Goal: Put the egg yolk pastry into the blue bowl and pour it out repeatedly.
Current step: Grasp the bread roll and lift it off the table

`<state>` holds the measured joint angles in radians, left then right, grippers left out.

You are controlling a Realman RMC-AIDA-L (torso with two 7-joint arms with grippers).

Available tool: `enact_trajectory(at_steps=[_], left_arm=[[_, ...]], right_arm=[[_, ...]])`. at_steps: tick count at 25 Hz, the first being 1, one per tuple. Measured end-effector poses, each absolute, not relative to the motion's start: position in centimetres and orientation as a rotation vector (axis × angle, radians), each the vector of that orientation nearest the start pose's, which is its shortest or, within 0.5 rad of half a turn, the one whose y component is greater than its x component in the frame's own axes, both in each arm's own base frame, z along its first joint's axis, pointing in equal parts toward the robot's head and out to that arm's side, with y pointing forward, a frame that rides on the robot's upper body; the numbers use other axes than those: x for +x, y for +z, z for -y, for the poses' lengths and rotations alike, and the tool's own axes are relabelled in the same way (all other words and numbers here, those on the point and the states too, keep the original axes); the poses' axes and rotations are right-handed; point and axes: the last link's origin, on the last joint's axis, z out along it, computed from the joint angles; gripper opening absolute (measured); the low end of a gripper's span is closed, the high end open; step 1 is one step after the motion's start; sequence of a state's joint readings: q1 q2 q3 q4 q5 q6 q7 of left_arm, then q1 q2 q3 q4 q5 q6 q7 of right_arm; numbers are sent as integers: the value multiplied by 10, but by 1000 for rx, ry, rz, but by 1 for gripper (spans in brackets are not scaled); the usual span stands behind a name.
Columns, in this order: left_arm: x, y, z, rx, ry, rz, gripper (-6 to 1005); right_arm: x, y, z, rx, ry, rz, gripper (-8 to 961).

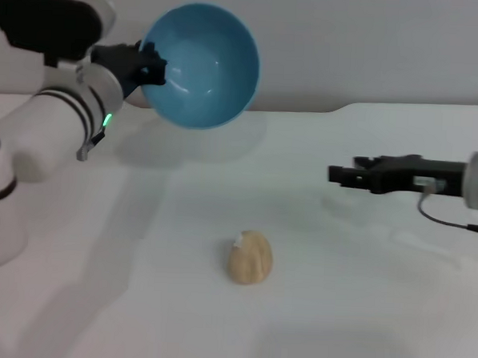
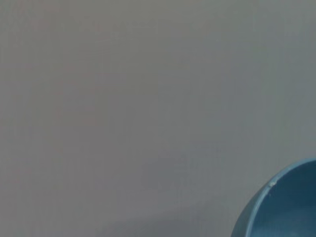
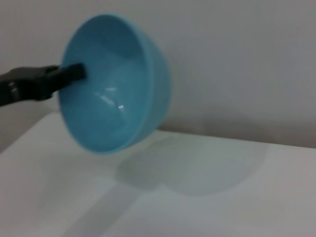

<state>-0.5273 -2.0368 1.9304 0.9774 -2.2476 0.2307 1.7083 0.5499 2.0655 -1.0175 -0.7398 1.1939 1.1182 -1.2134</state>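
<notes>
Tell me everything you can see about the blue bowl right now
The blue bowl is round, deep, glossy light blue inside and out, with a plain rim, and looks empty. It is held in the air above the white table, tipped on its side so its opening faces the camera. The left gripper clamps its rim. Nothing else touches it; its shadow falls on the table below.

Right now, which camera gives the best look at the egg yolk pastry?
The head view: the egg yolk pastry lies in full sight on the white table, out of the blue bowl. Neither wrist view shows it, only the bowl.
</notes>
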Motion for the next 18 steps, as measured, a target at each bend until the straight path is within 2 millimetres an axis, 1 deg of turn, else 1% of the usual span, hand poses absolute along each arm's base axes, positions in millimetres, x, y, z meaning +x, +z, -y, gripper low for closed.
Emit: enact_trajectory(at_steps=[1,2,6,7,13,16,18], left_arm=[[-201,-35,-427,-1824,-383,789,15],[-203,-35,-426,-1827,-393,811,15],[-208,-40,-421,-1874,-449,886,16],[-208,-42,-420,-1884,-459,897,16],[-213,-46,-416,-1927,-546,1007,15],[-218,-49,-413,-1970,-623,1116,15],[-219,-48,-413,-1979,-643,1151,15]], right_arm=[[247,-23,-386,-2491,401,-1075,541],[247,-23,-386,-2491,401,-1075,540],[225,-44,-395,-2564,267,-982,537],[225,-44,-395,-2564,267,-982,536],[211,-61,-395,-2635,167,-902,531],[208,-67,-392,-2661,139,-880,528],[207,-70,-390,-2678,119,-870,527]])
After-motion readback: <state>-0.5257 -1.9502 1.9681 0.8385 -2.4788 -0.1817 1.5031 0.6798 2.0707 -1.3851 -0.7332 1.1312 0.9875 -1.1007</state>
